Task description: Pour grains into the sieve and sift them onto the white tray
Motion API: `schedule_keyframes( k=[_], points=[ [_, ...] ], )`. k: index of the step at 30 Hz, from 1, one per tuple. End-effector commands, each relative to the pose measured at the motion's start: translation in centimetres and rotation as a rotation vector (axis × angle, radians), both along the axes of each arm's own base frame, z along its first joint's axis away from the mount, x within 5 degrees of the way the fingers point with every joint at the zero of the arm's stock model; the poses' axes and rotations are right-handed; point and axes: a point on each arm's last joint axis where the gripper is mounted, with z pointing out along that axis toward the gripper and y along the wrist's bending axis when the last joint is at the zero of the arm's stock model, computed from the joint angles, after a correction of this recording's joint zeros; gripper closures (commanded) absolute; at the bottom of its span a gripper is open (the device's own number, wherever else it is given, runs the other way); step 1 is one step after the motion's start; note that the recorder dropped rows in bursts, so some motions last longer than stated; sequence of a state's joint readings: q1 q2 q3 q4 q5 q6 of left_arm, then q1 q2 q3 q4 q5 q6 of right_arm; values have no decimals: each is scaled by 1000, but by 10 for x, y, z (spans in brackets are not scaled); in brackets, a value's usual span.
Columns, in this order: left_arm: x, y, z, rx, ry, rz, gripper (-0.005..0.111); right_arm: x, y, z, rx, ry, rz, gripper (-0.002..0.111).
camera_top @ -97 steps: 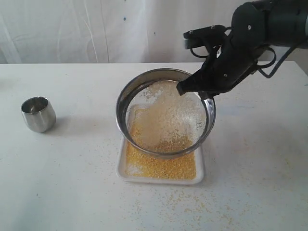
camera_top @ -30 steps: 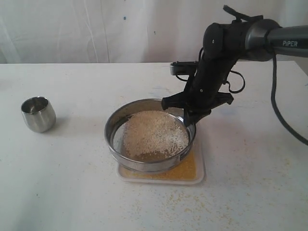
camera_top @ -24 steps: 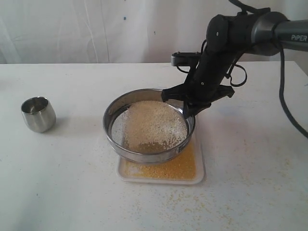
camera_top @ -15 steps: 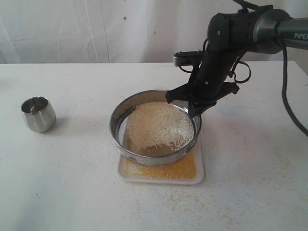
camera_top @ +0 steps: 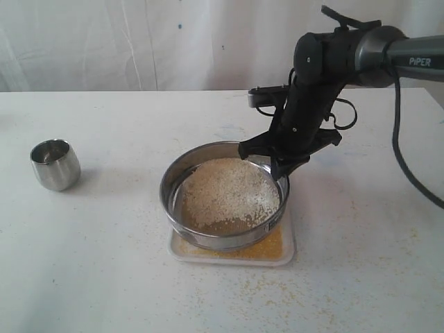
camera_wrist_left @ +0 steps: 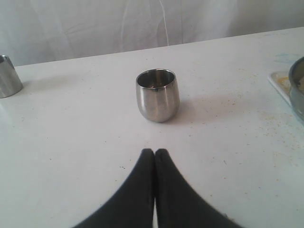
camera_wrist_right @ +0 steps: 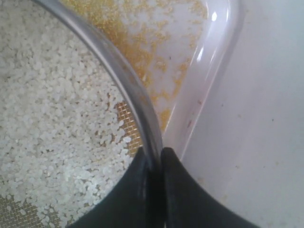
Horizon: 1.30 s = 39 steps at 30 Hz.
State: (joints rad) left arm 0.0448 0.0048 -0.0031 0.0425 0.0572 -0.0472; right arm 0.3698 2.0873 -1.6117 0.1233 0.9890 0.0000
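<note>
Sifting step is on: the right gripper point(camera_wrist_right: 154, 156) is clamped on the rim of the sieve point(camera_top: 215, 241), holding it right over the white tray point(camera_top: 288, 250), mid-table toward the front edge. Pale coarse grains point(camera_top: 225, 195) sit on the mesh, and the fine yellow stuff is down on the tray. Next move, I'd guess, is more shaking, kept level and centred so nothing clears the tray's rim. The left gripper point(camera_wrist_left: 155, 154) is pinched shut on nothing, facing the steel cup point(camera_top: 55, 164) near the left edge, which looks empty.

Exterior camera raised, overlooking table point(camera_top: 104, 277), left wrist low, facing steel cup point(camera_wrist_left: 157, 95), right wrist close over sieve point(camera_wrist_right: 127, 90) and white tray point(camera_wrist_right: 209, 64), all shared with exterior.
</note>
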Motion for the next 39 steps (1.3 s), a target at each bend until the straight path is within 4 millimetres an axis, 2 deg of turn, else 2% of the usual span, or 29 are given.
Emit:
schedule_keyframes(
  k=[1,3,6,8,10,11,14,15,17,20,23,28,32,35,39],
  points=[
    [0,0,0,-7,-7,0,107,-21,4,10,9,118,49,108],
    [0,0,0,-7,-7,0,107,-15,4,17,2,3,75,108],
    [0,0,0,-7,-7,0,107,6,-4,22,29,-177,3,108],
    [0,0,0,-7,-7,0,107,5,-11,16,34,-109,-57,108],
    [0,0,0,-7,-7,0,107,-9,-14,8,-6,44,-50,108],
    [0,0,0,-7,-7,0,107,-12,-14,5,-19,66,-29,108],
    [0,0,0,-7,-7,0,107,-1,-11,5,6,-86,-9,108],
    [0,0,0,-7,-7,0,107,7,-12,8,40,-158,-61,108],
    [0,0,0,-7,-7,0,107,11,-13,9,79,-171,-137,108],
    [0,0,0,-7,-7,0,107,0,-9,8,64,-114,-107,108],
    [0,0,0,-7,-7,0,107,-9,-2,11,60,-185,-36,108],
    [0,0,0,-7,-7,0,107,-25,5,29,117,-317,-26,108],
    [0,0,0,-7,-7,0,107,-38,-1,48,133,-354,-28,108],
    [0,0,0,-7,-7,0,107,-43,-5,65,151,-455,-22,108],
    [0,0,0,-7,-7,0,107,-47,-7,72,178,-526,-30,108]
  ],
)
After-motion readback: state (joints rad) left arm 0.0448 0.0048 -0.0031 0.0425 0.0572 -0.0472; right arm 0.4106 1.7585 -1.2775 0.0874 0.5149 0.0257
